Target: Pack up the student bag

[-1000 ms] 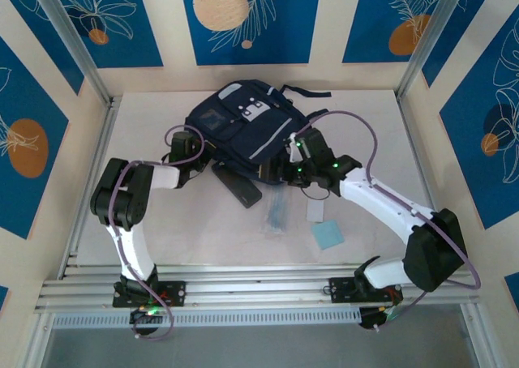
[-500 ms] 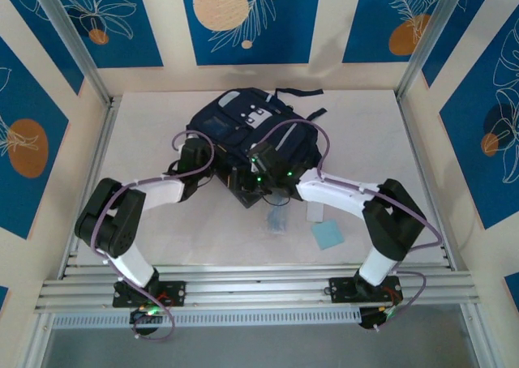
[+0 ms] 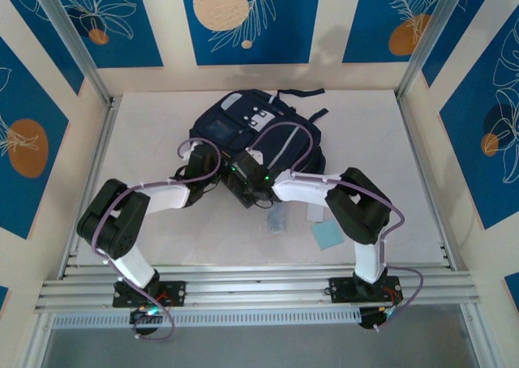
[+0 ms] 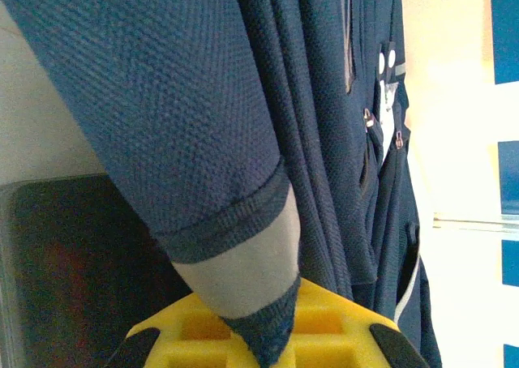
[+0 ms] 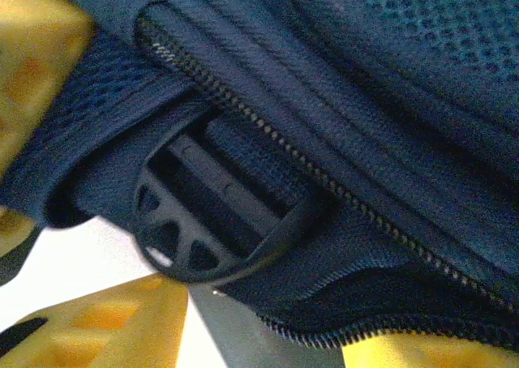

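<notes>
Navy backpack (image 3: pixel 253 131) lies toward the back middle of the table (image 3: pixel 146 141). The left gripper (image 4: pixel 259 335) pinches a fold of its fabric tight; it should hold that firmly so the opening stays taut. The right gripper (image 5: pixel 69 190) straddles the zip (image 5: pixel 268 141) edge beside a black buckle (image 5: pixel 211 222); whether it has clamped I cannot tell. Best bite only fabric, not the buckle, then pull gently.
</notes>
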